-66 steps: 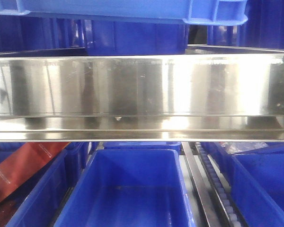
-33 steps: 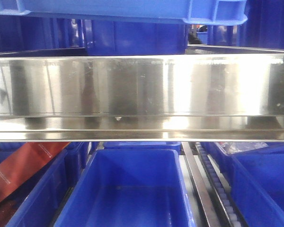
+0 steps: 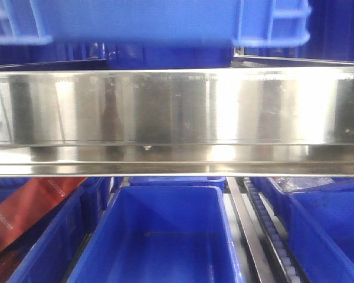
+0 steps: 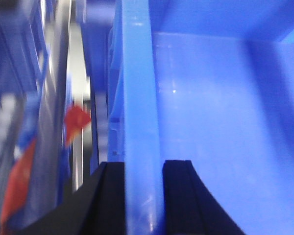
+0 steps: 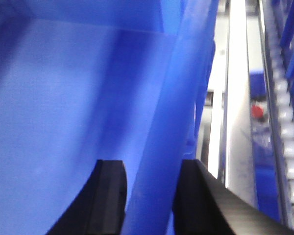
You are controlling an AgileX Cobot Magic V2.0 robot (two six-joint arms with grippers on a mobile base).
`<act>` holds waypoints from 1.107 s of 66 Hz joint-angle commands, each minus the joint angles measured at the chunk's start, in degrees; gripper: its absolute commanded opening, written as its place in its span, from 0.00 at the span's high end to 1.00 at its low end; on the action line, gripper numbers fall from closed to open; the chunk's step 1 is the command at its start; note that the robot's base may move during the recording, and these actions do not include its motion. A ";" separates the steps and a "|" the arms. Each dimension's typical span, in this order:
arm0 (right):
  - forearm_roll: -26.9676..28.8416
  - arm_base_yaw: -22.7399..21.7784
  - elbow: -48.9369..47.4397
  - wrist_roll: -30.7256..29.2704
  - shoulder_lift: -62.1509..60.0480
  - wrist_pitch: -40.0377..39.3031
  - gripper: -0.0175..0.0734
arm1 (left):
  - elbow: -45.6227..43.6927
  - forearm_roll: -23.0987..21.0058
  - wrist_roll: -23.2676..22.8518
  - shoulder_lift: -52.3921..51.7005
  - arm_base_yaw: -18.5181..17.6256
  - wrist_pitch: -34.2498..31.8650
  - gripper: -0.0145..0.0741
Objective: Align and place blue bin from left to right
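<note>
The left gripper is clamping the thick rim of the blue bin, one finger outside the wall and one inside, and the right gripper is pinching the opposite rim likewise. The bin is hanging between both grippers, above the steel shelf rail, with deeper-blue bins sitting below. It is looking stiff, hollow and fairly light but smooth-walled, so it may be slipping unless both rims are being gripped evenly.
</note>
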 commanded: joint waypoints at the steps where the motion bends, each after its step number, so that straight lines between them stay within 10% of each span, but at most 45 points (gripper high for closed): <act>1: -0.56 -0.59 -0.75 0.64 0.97 -5.49 0.88 | -1.14 -1.53 0.07 0.35 0.10 -2.66 0.96; 24: -0.90 -0.59 -0.75 0.48 5.99 -5.43 0.83 | -1.14 -1.08 0.07 4.29 0.10 -1.00 0.92; 41: -0.96 -0.59 -0.75 0.09 5.72 -5.01 0.23 | -1.14 1.42 0.07 4.54 0.10 0.02 0.35; 46: -0.96 -0.59 -0.75 0.09 5.21 -4.26 0.18 | -1.14 1.96 0.07 4.43 0.10 0.76 0.13; 58: -1.05 -0.59 -0.75 0.09 0.94 -2.18 0.26 | -1.14 3.79 0.07 1.65 0.10 4.16 0.30; 73: -2.11 -0.59 -0.75 0.09 -8.16 1.81 0.67 | -1.14 3.79 0.67 -5.63 0.10 6.58 0.56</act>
